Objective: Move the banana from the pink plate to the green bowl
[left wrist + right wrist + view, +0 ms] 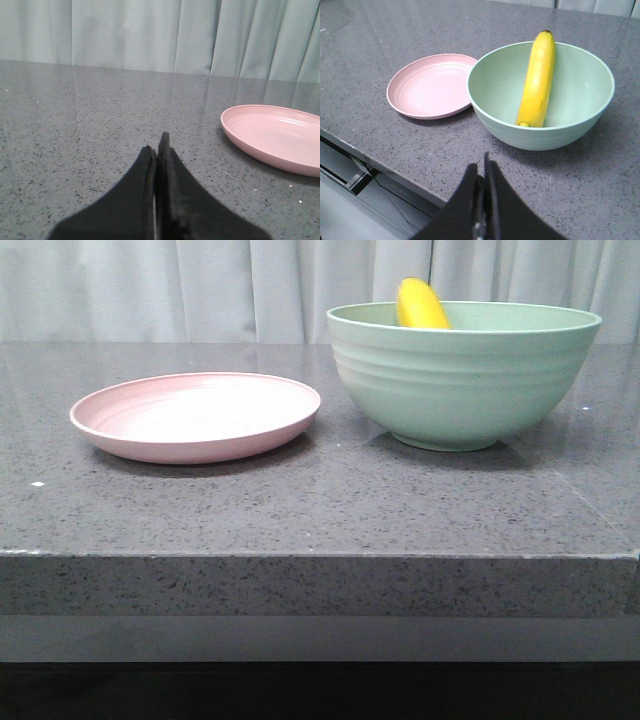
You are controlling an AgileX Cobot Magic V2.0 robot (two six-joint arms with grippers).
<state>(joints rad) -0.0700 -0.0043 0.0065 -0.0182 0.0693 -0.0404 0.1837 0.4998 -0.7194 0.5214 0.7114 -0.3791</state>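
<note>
The banana (420,304) leans inside the green bowl (462,380) on the right of the table; only its yellow end shows above the rim in the front view. In the right wrist view the whole banana (537,80) rests against the wall of the green bowl (580,85). The pink plate (196,415) sits to the bowl's left with nothing on it, and it also shows in the right wrist view (430,85) and the left wrist view (275,135). My left gripper (156,147) is shut and holds nothing, left of the plate. My right gripper (482,167) is shut and holds nothing, near the table's front edge, apart from the bowl.
The dark speckled stone table (320,500) has its front edge (320,558) close to the camera. Pale curtains (200,285) hang behind it. Neither arm shows in the front view. Below the table edge, in the right wrist view, is a pale floor or shelf (350,200).
</note>
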